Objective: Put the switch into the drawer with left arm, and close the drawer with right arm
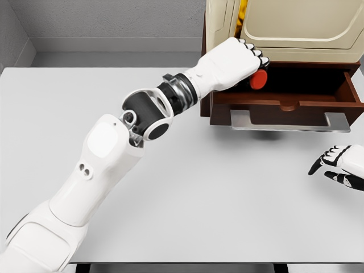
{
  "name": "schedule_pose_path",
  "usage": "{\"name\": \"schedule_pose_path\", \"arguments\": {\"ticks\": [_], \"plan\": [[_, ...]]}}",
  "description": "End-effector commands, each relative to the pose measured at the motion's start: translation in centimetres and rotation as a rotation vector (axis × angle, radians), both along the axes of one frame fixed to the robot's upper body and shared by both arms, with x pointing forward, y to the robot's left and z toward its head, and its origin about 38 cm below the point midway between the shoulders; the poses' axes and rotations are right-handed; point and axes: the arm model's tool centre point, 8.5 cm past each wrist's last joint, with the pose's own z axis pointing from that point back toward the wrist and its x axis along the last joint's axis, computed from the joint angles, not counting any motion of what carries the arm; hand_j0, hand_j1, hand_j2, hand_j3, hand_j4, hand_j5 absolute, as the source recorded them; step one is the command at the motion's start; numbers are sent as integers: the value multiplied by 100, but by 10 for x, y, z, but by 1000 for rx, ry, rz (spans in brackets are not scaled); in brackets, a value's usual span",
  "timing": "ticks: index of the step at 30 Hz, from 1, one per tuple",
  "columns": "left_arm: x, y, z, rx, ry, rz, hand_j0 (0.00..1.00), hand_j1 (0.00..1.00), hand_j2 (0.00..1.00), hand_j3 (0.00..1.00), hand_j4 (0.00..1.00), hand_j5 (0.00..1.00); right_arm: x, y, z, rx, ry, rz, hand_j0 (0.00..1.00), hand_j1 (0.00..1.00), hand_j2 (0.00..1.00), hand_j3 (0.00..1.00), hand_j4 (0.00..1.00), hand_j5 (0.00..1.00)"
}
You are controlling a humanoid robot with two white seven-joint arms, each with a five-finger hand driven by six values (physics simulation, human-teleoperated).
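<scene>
My left hand (250, 63) reaches from the lower left over the left end of the open drawer (296, 101). Its fingers are curled around a switch with a red round button (259, 79), which hangs just above the drawer's dark inside. The drawer is brown wood with a silver handle (290, 121) along its front and stands pulled out from a cream cabinet (296, 25). My right hand (341, 165) lies at the right edge of the grey table (187, 193), fingers relaxed, holding nothing, below and to the right of the drawer.
The cabinet stands at the table's far right. A grey wall runs behind the table. My left forearm and elbow (148, 114) stretch diagonally across the table's middle left.
</scene>
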Motion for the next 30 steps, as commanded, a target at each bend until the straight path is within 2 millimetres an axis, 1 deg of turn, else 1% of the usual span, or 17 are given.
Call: {"name": "schedule_pose_path", "arguments": {"ticks": [1, 15, 16, 17, 19, 22, 23, 24, 25, 27, 29, 30], "plan": [[0, 0, 0, 0, -1, 1, 66, 66, 66, 66, 66, 66, 0, 0, 1, 4, 1, -3, 53, 53, 53, 53, 53, 53], [-1, -2, -2, 18, -15, 3, 72, 72, 72, 72, 72, 72, 0, 0, 1, 4, 1, -3, 53, 53, 53, 53, 53, 53], [-3, -2, 0, 15, -19, -1, 74, 74, 74, 74, 74, 74, 0, 0, 1, 4, 1, -3, 53, 53, 53, 53, 53, 53], [-6, -2, 2, 6, -26, -7, 81, 81, 81, 81, 81, 81, 0, 0, 1, 4, 1, -3, 53, 53, 53, 53, 53, 53], [-13, -3, 10, -14, -46, -25, 81, 81, 81, 81, 81, 81, 0, 0, 1, 4, 1, -3, 53, 53, 53, 53, 53, 53], [-13, -3, 8, -10, -41, -27, 82, 82, 82, 82, 82, 82, 0, 0, 1, 4, 1, -3, 54, 54, 54, 54, 54, 54], [-12, -3, 7, -11, -34, -26, 85, 85, 85, 85, 85, 85, 0, 0, 1, 4, 1, -3, 54, 54, 54, 54, 54, 54], [-13, -2, 11, -29, -30, -37, 91, 91, 91, 91, 91, 91, 0, 0, 1, 4, 1, -3, 54, 54, 54, 54, 54, 54], [-16, -4, 15, -78, 11, -81, 91, 91, 91, 91, 91, 91, 0, -1, 1, 4, 1, -4, 54, 54, 54, 54, 54, 54], [-28, -3, 31, -168, 42, -153, 93, 93, 93, 93, 93, 93, 0, -1, 1, 4, 1, -4, 54, 54, 54, 54, 54, 54], [-37, -4, 41, -259, 110, -234, 95, 95, 95, 95, 95, 95, 0, -1, 1, 4, 1, -4, 54, 54, 54, 54, 54, 54], [-40, -4, 44, -293, 137, -263, 100, 100, 100, 100, 100, 100, 0, -1, 0, 4, 3, -4, 53, 53, 53, 53, 53, 53]]}}
